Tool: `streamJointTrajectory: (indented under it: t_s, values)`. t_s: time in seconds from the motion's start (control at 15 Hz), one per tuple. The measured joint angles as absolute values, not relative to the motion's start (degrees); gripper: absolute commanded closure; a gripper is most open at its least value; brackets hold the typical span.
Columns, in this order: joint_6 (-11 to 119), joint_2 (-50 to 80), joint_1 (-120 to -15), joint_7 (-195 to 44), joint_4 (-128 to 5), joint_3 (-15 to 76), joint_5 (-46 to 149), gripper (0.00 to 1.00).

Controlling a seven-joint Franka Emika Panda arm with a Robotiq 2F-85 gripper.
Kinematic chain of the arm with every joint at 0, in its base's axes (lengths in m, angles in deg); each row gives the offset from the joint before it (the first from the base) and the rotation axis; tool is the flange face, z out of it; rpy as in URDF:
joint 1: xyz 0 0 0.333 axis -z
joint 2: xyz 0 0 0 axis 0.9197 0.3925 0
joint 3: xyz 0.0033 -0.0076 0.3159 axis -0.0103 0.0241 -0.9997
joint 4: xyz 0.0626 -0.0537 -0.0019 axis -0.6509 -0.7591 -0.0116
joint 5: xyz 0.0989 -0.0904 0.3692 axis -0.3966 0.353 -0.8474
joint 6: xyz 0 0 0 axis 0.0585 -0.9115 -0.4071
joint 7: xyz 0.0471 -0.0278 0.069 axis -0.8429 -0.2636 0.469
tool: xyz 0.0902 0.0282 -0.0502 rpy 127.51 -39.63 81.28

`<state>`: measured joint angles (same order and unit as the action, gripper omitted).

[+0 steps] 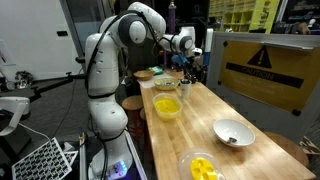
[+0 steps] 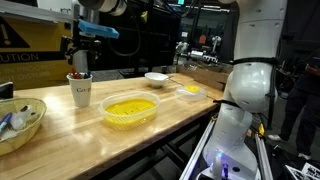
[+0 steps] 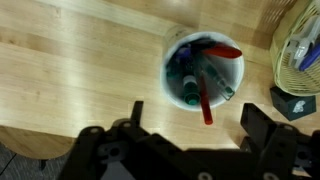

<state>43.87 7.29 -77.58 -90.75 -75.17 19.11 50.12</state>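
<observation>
A white cup (image 3: 168,68) stands on the wooden table (image 3: 70,70) and holds several markers, among them a red one (image 3: 205,103) that sticks out over the rim and a teal one (image 3: 189,92). In the wrist view my gripper (image 3: 195,122) is open, its two dark fingers apart on either side just below the cup, with nothing between them. In both exterior views the gripper (image 2: 80,56) (image 1: 191,62) hangs straight above the cup (image 2: 80,92) (image 1: 186,90), clear of the marker tips.
A wicker basket (image 3: 300,45) (image 2: 20,122) with pens sits next to the cup, with a small black block (image 3: 296,102) beside it. Further along the table are a yellow bowl (image 2: 130,110) (image 1: 167,107), a white bowl (image 2: 155,77), a small yellow dish (image 2: 190,90) and a brown wooden bowl (image 1: 233,132). A yellow warning panel (image 1: 265,65) borders the table.
</observation>
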Motion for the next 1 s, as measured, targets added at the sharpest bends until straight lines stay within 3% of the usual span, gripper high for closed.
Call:
streamJointTrajectory:
  t_s: [1.0]
  values:
    - [41.0,5.8,-78.9,-91.3,-76.5,18.1,55.1,0.0]
